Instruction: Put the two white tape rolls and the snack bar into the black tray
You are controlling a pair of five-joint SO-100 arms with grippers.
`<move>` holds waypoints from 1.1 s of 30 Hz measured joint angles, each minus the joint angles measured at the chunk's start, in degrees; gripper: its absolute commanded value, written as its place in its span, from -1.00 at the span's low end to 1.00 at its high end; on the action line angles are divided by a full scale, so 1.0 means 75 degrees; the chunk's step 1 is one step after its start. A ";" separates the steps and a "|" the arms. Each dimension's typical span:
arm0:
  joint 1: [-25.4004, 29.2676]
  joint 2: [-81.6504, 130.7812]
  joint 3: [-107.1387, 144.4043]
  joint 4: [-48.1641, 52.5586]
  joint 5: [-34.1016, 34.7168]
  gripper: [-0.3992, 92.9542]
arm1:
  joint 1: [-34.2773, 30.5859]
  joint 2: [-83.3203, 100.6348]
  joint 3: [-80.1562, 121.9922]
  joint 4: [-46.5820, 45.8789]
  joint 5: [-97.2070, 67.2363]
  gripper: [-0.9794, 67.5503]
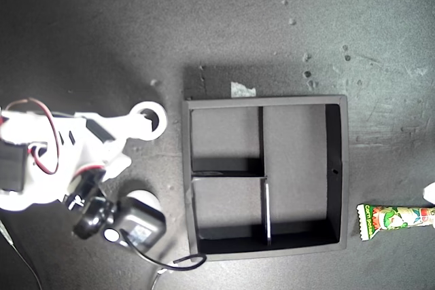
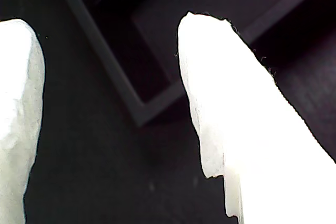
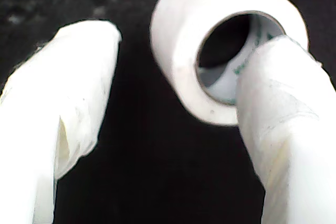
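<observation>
Your second gripper (image 3: 173, 103) stands jaws apart, one finger (image 3: 278, 108) hooked into a white tape roll (image 3: 220, 35) beside the black tray (image 1: 188, 168), staging the pinch; first gripper (image 2: 110, 98) open, empty.

Dim, blurry views; overexposed whites

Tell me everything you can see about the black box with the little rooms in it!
The black tray is square and shallow, and looks like matte plastic. Thin inner walls split it into two small compartments on the exterior view's left and one long compartment on the right. It lies flat on the dark table, and nothing shows inside it. A black cable ends by its lower left corner; whether they touch is unclear. Nothing grips it.
</observation>
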 measured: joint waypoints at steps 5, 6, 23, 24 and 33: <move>0.0000 -0.0270 0.0000 -0.0258 -0.0035 -0.62 | 0.0000 0.0000 0.0047 0.0000 0.0094 -0.51; 0.0000 -0.0316 0.0000 -0.0258 -0.0047 -0.62 | 0.0000 0.0000 0.0047 0.0000 0.0105 -0.51; 0.0141 -0.1383 -0.0035 -0.0727 -0.0516 -0.67 | 0.0000 0.0000 0.0187 0.0000 0.0129 -0.51; 0.0141 -0.1477 -0.0035 -0.0762 -0.0621 -0.67 | 0.0000 0.0000 0.0187 0.0000 0.0129 -0.51; 0.0000 -0.1559 -0.0129 -0.0797 -0.0785 -0.66 | -0.0117 0.0000 0.0270 0.0000 0.0129 -0.51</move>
